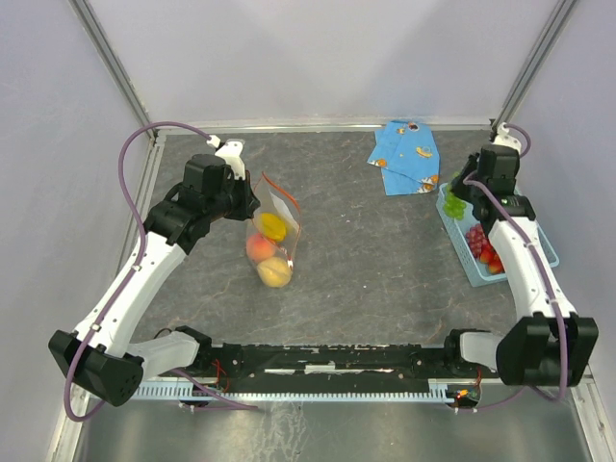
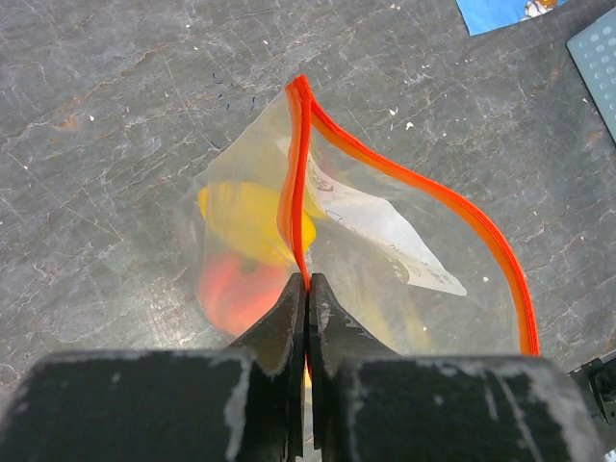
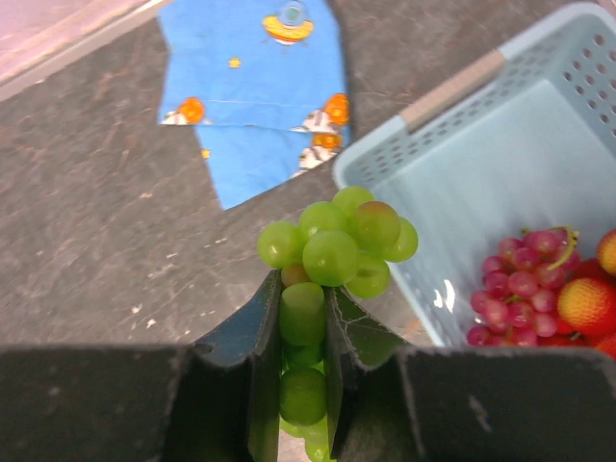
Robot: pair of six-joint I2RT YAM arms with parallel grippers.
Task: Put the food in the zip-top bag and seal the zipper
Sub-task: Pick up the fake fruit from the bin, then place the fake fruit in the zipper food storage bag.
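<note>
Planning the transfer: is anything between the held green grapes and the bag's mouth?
Nothing visible. Only bare table lies between the green grapes in the right gripper and the zip-top bag; the cloth sits farther back.

Your top external camera is fixed high over the near edge, facing down across the whole table (image 1: 385, 269). Your left wrist camera looks closely down on the zip-top bag (image 2: 414, 260), which the top view shows left of centre. Your right wrist camera, equally close, faces green grapes (image 3: 332, 245), basket (image 3: 500, 164) and cloth (image 3: 260, 96), shared with the top view's far right.
</note>
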